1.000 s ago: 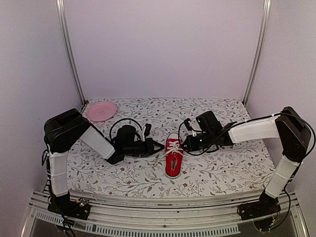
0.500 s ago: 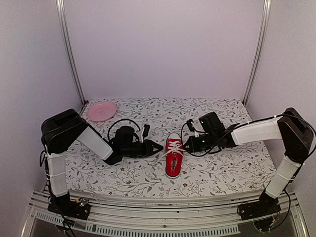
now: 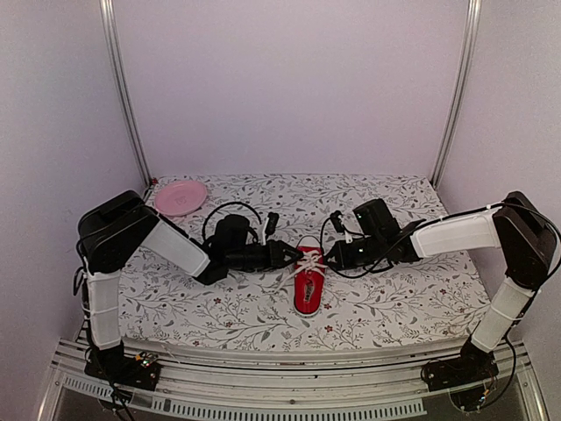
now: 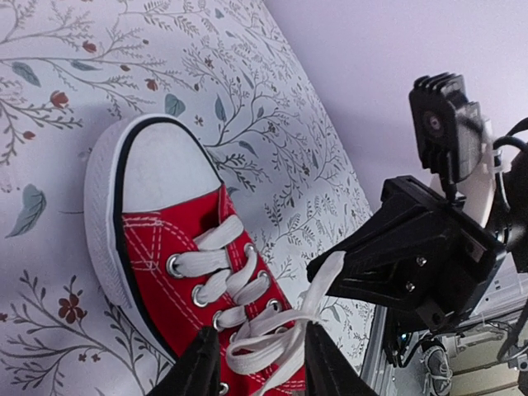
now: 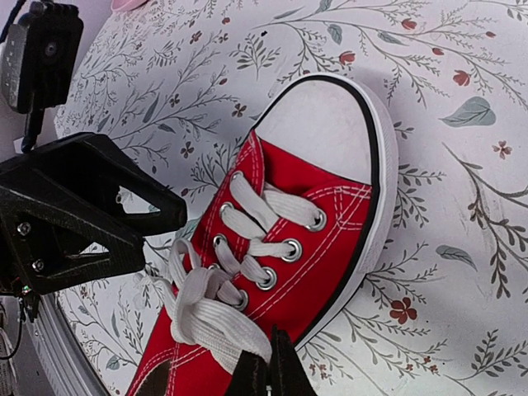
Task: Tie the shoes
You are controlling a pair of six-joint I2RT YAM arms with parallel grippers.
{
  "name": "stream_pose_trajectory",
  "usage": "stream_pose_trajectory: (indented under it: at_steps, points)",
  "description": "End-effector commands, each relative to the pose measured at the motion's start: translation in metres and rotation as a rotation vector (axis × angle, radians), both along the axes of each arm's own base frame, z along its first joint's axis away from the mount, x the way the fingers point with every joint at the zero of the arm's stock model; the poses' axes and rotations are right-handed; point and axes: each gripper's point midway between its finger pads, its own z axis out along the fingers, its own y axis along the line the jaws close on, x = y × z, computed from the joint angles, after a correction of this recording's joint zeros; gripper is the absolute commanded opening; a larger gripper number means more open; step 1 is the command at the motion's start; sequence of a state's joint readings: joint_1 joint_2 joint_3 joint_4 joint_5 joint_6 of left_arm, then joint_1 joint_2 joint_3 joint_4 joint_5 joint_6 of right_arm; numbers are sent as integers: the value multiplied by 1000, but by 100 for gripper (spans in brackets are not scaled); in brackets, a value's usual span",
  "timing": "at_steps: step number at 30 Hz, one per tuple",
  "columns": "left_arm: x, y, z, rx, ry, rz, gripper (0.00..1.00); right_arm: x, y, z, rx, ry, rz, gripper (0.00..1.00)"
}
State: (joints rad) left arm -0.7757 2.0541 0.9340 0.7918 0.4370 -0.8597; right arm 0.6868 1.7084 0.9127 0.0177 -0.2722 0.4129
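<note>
Both arms stretch low toward the sneaker [image 3: 308, 279] from opposite sides. The left gripper [image 3: 294, 255] sits at its left, fingers parted. The right gripper [image 3: 328, 257], at its right, pinches a lace [image 5: 216, 326].

Likely lab: white-walled booth [image 3: 289, 88].
</note>
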Motion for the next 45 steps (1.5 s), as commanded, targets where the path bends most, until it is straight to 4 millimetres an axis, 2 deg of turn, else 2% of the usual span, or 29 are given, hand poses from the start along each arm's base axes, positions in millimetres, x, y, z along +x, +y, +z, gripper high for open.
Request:
stream_pose_trajectory:
  at_steps: [1,10,13,17,19,29,36,45]
  points:
    - [-5,-6,-13,44,9,-17,35,1,0,12,36,-21,-2,2]
    - [-9,-14,-19,51,19,-43,34,0,0,11,38,-19,0,2]
    - [-10,-16,-19,48,21,-49,30,0,0,11,35,-20,-1,2]
    - [-12,-14,-17,40,17,-41,12,2,-2,12,31,-24,-16,2]
    - [-11,-10,-14,38,9,-21,0,3,-4,12,26,-29,-31,2]
    - [-9,20,-12,47,5,80,0,8,-27,-2,-7,19,-127,2]
    - [-11,39,-24,68,42,133,0,8,-43,-10,-17,43,-170,2]
    - [-12,58,-39,91,80,176,0,10,-51,-12,-21,45,-192,2]
